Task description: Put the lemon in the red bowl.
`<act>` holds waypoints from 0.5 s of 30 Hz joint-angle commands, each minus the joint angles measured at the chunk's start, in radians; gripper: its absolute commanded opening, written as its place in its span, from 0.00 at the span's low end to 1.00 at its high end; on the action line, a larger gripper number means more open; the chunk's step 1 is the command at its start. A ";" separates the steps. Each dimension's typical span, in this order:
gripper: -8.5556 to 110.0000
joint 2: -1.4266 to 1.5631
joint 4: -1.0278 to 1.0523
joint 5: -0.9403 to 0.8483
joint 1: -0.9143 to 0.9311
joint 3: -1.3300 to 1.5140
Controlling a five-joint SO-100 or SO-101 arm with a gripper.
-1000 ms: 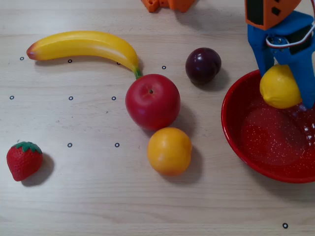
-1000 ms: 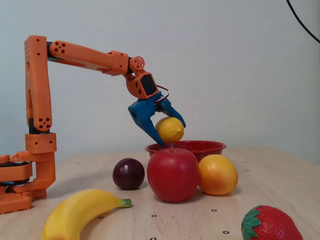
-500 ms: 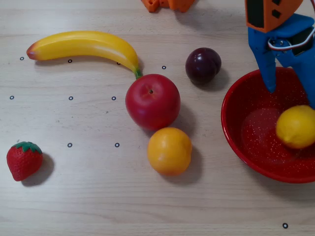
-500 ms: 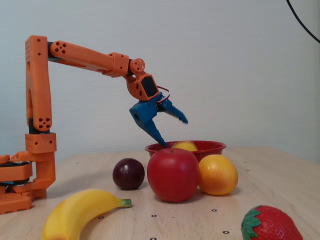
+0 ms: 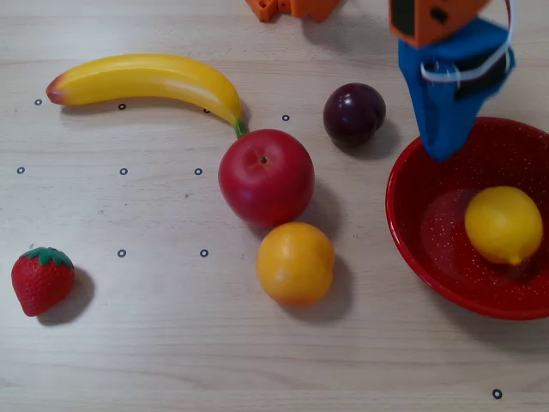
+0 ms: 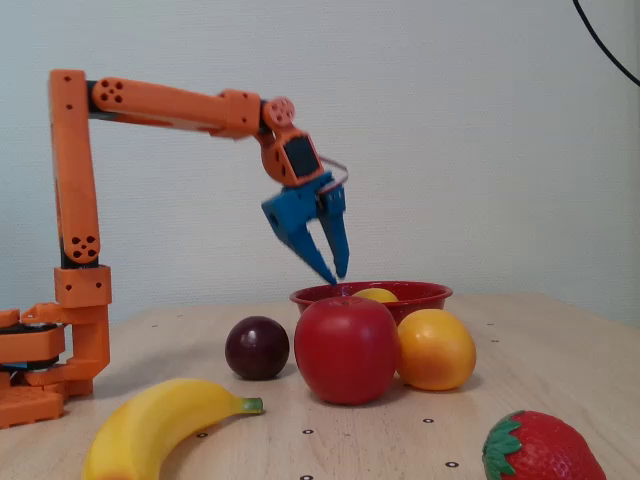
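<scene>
Lemon (image 5: 503, 224) lies inside the red bowl (image 5: 410, 227), nub toward the bottom of the overhead view, while the empty, nearly closed gripper (image 6: 335, 275) hangs above the bowl's far-left rim.

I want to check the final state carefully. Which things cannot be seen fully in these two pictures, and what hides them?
- Lemon, fixed view: only its top shows; the red bowl wall and the apple cover the rest.
- Red bowl, overhead view: its right side is cut by the picture edge.
- Gripper, overhead view: the fingertips overlap, so their gap is unreadable there.
- Strawberry and banana, fixed view: cut by the bottom edge.
</scene>
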 commanded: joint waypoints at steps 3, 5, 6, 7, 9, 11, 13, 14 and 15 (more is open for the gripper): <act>0.07 0.178 0.028 -0.041 -0.104 -0.080; 0.07 0.218 0.035 -0.038 -0.138 -0.058; 0.07 0.241 0.035 -0.035 -0.155 -0.044; 0.07 0.264 0.041 -0.034 -0.172 -0.032; 0.07 0.311 0.044 -0.029 -0.207 0.003; 0.07 0.354 0.061 -0.028 -0.244 0.038; 0.07 0.403 0.066 -0.034 -0.279 0.087; 0.07 0.434 0.063 -0.032 -0.296 0.121; 0.07 0.468 0.055 -0.031 -0.313 0.156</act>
